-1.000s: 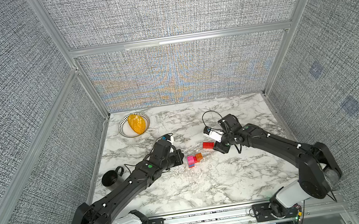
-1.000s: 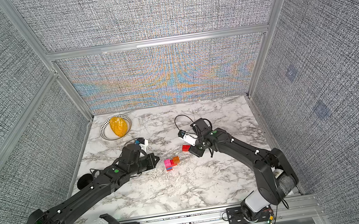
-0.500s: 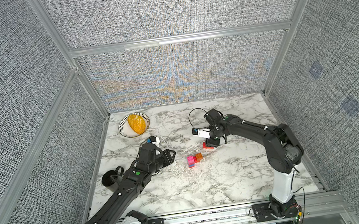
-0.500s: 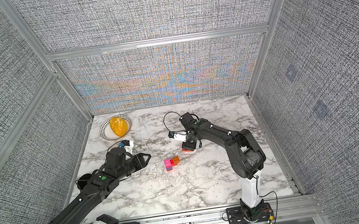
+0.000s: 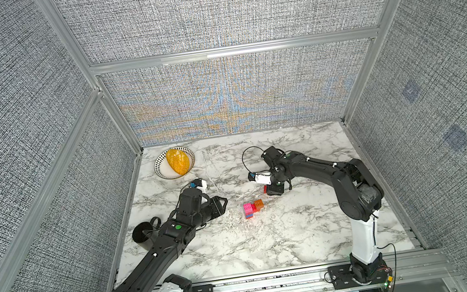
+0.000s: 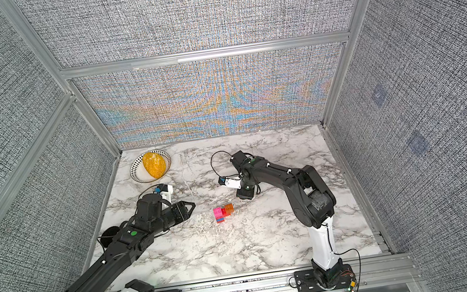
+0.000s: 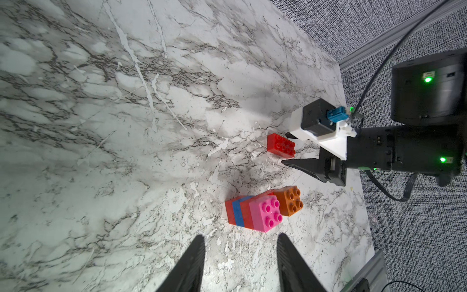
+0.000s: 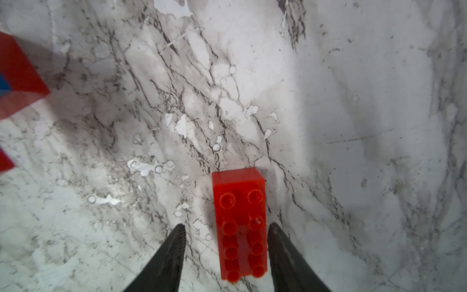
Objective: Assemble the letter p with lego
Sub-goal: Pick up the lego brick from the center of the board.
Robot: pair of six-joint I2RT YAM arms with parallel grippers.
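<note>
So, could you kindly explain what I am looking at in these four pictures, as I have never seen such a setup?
Two black robot arms, the left arm and the right arm, stand at the edge of a marble table; each ends in a two-fingered pincer. Two pictures look down from overhead, nearly alike; the other two come from a camera on each wrist. On the table lie a cluster of joined bricks, red, blue, pink and orange, a loose long red brick, and a bowl holding something yellow-orange. The left pincer is open and empty, facing the cluster. The right pincer is open around the long red brick, which lies on the table, seemingly not yet gripped.
</note>
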